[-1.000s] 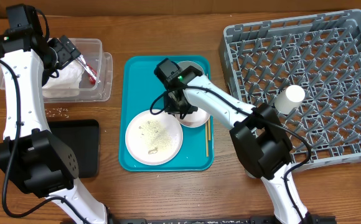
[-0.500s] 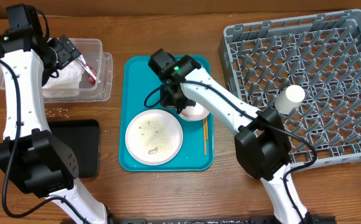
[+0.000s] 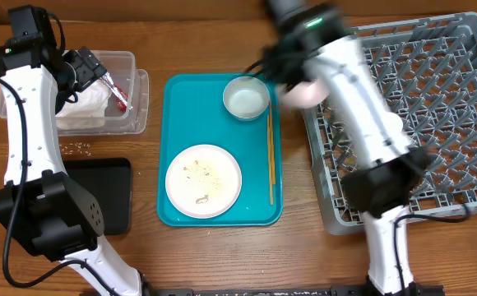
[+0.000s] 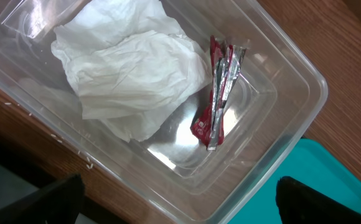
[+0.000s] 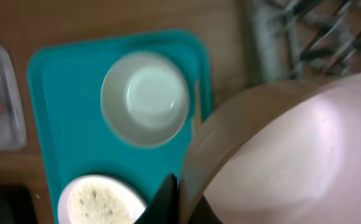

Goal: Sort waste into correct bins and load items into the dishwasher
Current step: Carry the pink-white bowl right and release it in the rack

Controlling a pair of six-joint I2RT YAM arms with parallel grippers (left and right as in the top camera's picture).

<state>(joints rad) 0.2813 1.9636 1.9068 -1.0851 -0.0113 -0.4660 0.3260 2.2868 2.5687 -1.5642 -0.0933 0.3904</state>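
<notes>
My right gripper [image 3: 286, 78] is shut on the rim of the pale pink-white bowl [image 3: 306, 92] and holds it in the air at the left edge of the grey dish rack [image 3: 436, 99]. In the right wrist view the bowl [image 5: 292, 155] fills the right side, with the jaws [image 5: 182, 200] pinching its rim. The greyish bowl [image 3: 246, 97] and the round plate [image 3: 204, 179] with food crumbs sit on the teal tray [image 3: 181, 107]. My left gripper [image 4: 180, 208] is open above the clear tub [image 4: 274, 155], which holds the white napkin [image 4: 131, 68] and the red wrapper [image 4: 216, 106]. The white cup is hidden.
Wooden chopsticks [image 3: 270, 156] lie along the teal tray's right side. The black tray [image 3: 99, 193] lies at the front left. A few rice-like crumbs [image 3: 76, 148] lie on the table between the clear tub and the black tray.
My right gripper has lifted the pink-white bowl off the teal tray and carried it up and right to the rack's left edge. The greyish bowl now shows. The left arm has not moved.
</notes>
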